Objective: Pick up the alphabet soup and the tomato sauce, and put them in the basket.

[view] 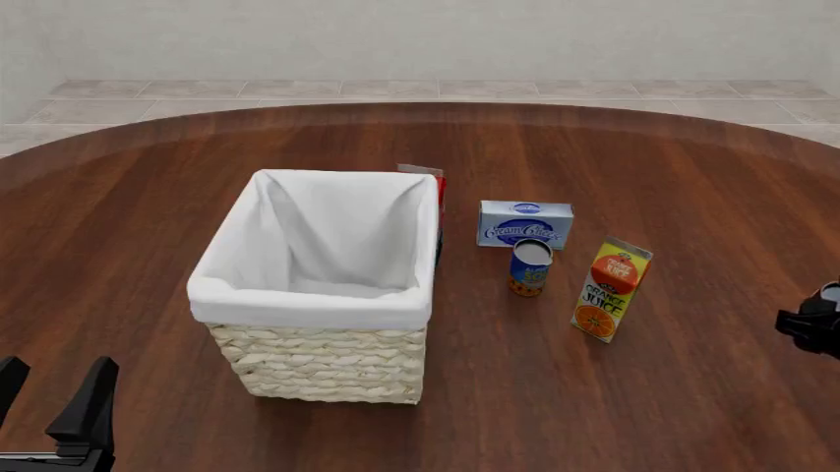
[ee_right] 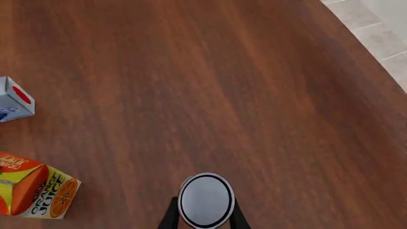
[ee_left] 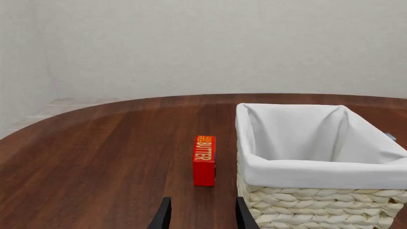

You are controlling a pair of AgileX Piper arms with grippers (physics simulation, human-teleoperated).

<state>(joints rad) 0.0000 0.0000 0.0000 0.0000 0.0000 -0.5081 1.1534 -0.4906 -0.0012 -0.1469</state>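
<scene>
The alphabet soup (view: 530,267), a blue can with an orange band, stands on the table right of the basket (view: 310,305), a cream wicker basket with white lining, also in the left wrist view (ee_left: 318,171). The tomato sauce (ee_right: 205,198) shows only its silvery top, with the fingers of my right gripper (ee_right: 205,212) pressed against both its sides. In the front view that gripper (view: 811,329) sits at the right edge. My left gripper (ee_left: 203,217) is open with nothing in it, low at the front left (view: 50,388), short of the basket.
A red butter box (ee_left: 204,160) stands on end by the basket's far side. A cream cheese box (view: 525,223) lies behind the alphabet soup. An orange juice carton (view: 611,291) stands to the soup's right, between it and my right gripper.
</scene>
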